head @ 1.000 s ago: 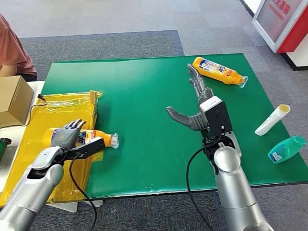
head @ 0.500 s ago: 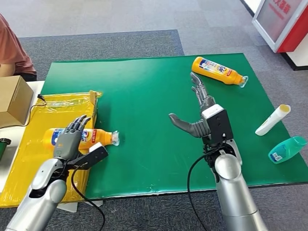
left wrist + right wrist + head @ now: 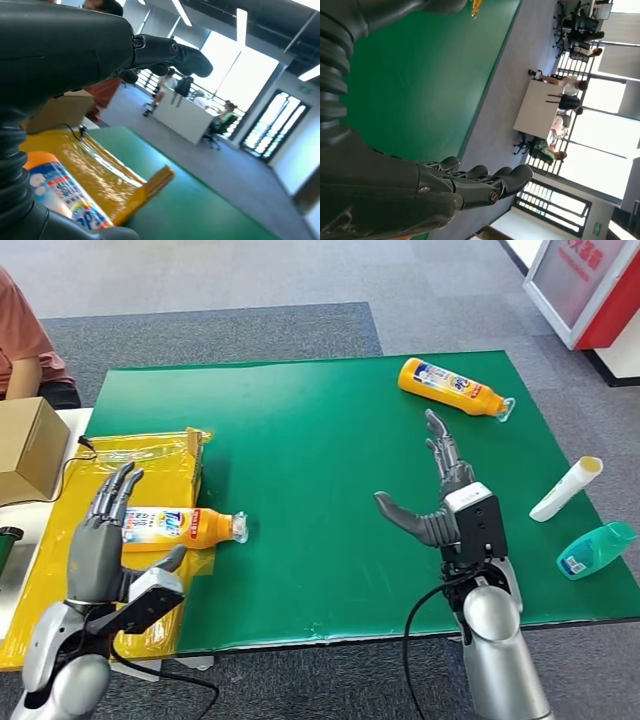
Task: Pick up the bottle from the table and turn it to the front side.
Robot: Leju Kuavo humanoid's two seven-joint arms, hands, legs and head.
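An orange bottle [image 3: 177, 527] with a white and blue label lies on its side on the yellow sheet [image 3: 151, 465] at the table's left, its clear cap toward the green mat [image 3: 302, 460]. The same bottle [image 3: 62, 192] appears close under the wrist in the left wrist view. My left hand [image 3: 102, 540] is raised just in front of it, fingers spread and empty. A second orange bottle [image 3: 453, 387] lies at the far right of the mat. My right hand [image 3: 441, 495] hovers open over the mat, well short of that bottle.
A white tube [image 3: 566, 489] and a teal bottle [image 3: 596, 550] lie near the mat's right edge. A cardboard box [image 3: 26, 445] stands at the left, and a person [image 3: 26, 350] sits behind it. A red and white stand [image 3: 585, 285] is at the far right.
My left hand has lifted off the near orange bottle and pulled back toward me, leaving it on the yellow sheet. My right hand has drawn back and to the right, away from the far bottle.
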